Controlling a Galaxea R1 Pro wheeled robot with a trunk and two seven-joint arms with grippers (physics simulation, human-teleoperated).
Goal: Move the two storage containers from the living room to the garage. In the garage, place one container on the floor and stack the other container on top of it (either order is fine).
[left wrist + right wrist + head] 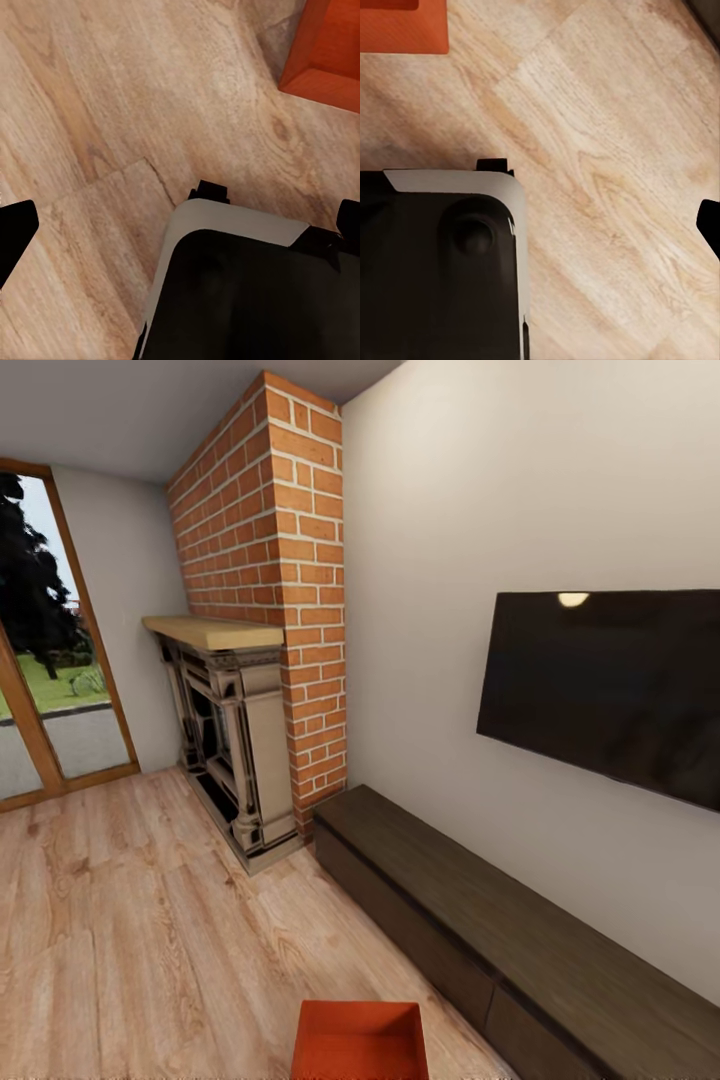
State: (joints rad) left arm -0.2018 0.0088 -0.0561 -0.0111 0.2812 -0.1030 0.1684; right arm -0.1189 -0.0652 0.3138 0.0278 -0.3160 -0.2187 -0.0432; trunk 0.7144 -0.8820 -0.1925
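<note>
One storage container [360,1042] sits open-side up on the wood plank floor [130,920] just ahead of my base [247,300], near the dark TV bench [500,930]. Grip state of both claws: open and empty. Plan: square up on the container, lower the trunk, then take opposite walls evenly

The box [360,1042] is orange-red all over. The floor [130,930] is light brown wood with darker wavy lines. The chimney [270,560] is red brick with pale lines between the bricks. The wall [450,510] is plain cream. The TV [610,685] is black — so is the robot's base [247,300], with a grey edge. The long cabinet [500,930] is dark brown.
</note>
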